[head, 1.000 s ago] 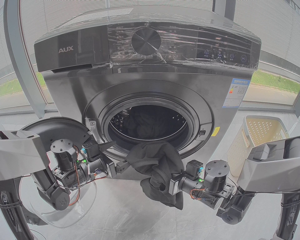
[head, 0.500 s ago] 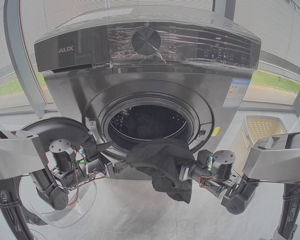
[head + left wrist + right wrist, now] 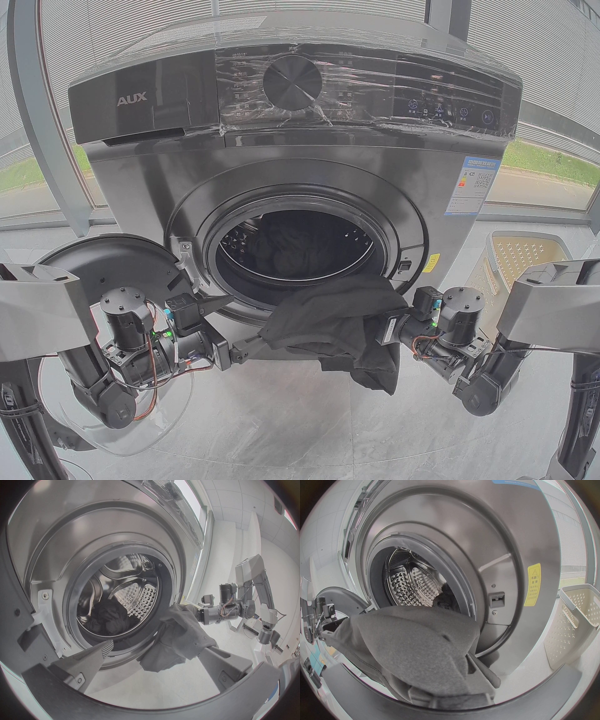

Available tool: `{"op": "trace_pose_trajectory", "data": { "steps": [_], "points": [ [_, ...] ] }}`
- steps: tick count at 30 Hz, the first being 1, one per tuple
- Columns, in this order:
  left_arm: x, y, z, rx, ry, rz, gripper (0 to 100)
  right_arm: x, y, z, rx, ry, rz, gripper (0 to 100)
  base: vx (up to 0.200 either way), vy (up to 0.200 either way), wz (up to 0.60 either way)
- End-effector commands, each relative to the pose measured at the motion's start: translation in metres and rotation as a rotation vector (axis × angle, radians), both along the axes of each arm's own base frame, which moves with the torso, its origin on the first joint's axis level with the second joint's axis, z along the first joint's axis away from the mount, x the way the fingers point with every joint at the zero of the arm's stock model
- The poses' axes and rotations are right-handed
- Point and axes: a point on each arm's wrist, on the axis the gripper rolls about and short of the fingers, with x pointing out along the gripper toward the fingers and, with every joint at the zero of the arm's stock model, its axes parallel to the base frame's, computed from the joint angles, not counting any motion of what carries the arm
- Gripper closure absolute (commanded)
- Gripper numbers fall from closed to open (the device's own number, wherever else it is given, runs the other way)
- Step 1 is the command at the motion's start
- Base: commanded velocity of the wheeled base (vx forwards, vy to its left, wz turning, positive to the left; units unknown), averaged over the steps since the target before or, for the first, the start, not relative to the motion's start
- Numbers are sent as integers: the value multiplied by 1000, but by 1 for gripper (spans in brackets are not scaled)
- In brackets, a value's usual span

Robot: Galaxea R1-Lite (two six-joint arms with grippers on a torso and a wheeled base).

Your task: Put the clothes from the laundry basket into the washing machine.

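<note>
- Holding dark clothes (image 3: 300, 244) in its drum, the washing machine (image 3: 156, 181) stands open, its door (image 3: 106, 262) swung out to the left.
- Before the opening's lower rim hangs the black garment (image 3: 337, 312), outside the drum.
- At its right end the right gripper (image 3: 377, 326) pinches the cloth.
- At its left corner the left gripper (image 3: 244, 314) is spread wide, lower finger touching.
- By the machine's right side stands the laundry basket (image 3: 481, 287).
- The yellow sticker (image 3: 430, 263) and blue-white label (image 3: 478, 184) carry print too small to read.

I log on the washing machine (image 3: 187, 181), around its door: brand logo (image 3: 132, 99) at ten o'clock, energy label (image 3: 473, 185) at two, yellow warning sticker (image 3: 430, 263) at three, fine print unreadable.
</note>
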Motion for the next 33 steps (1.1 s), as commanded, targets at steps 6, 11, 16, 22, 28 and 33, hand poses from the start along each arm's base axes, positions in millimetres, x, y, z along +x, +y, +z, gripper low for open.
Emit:
{"op": "trace_pose_trajectory", "data": {
  "steps": [6, 11, 16, 22, 28, 33],
  "points": [
    [-17, -4, -11, 49, 29, -95, 0, 8, -20, 10, 15, -22, -61, 100, 0, 0, 0],
    [-21, -3, -13, 58, 40, -108, 0, 10, -21, 11, 24, -25, -82, 100, 0, 0, 0],
    [-21, -5, -16, 64, 48, -115, 0, 4, -7, 13, 26, -34, -36, 100, 0, 0, 0],
    [-19, -11, -20, 66, 55, -123, 0, -12, 30, 22, 50, -69, 76, 100, 0, 0, 0],
    [-18, -23, -22, 62, 65, -58, 0, -22, 56, 26, 62, -93, 152, 100, 0, 0, 0],
    [-16, -36, -18, 33, 54, -53, 0, -21, 61, 29, 72, -112, 169, 100, 0, 0, 0]
  ]
}}
